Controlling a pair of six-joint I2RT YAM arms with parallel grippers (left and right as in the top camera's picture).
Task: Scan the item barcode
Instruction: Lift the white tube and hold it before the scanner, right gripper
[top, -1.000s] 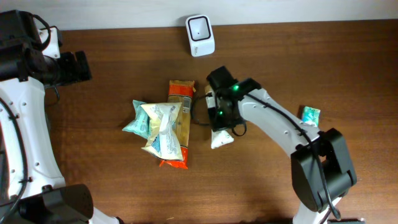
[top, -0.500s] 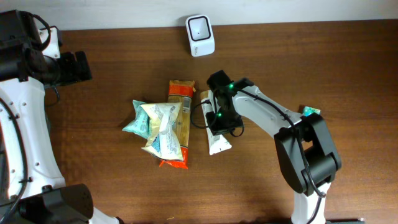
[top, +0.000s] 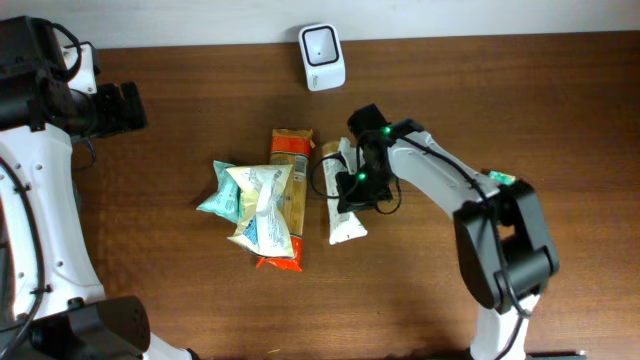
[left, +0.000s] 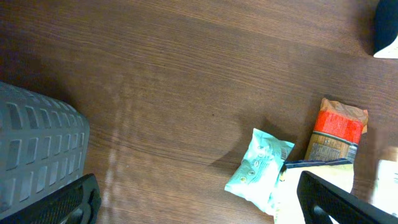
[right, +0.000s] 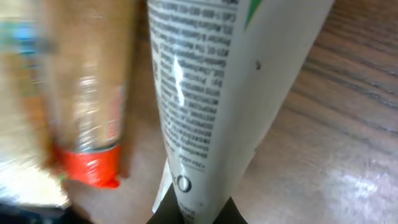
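White printed packet (top: 347, 226) was gripped at one end by the right gripper (top: 352, 190), fingers closed, just beside the snack packets (top: 262, 205) on the counter (top: 520, 110). Barcode scanner (top: 322, 44) not yet reached, so lift and presentation judged outstanding. Left gripper (top: 125, 105) was held wide open, empty

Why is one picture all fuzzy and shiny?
Right wrist view: the white packet sits very close to the lens, the orange-ended pack beside it smears into blur, and glare streaks the packet's print. Overhead view: sharp and evenly lit. Left wrist view: sharp grain on the table, soft shadows.
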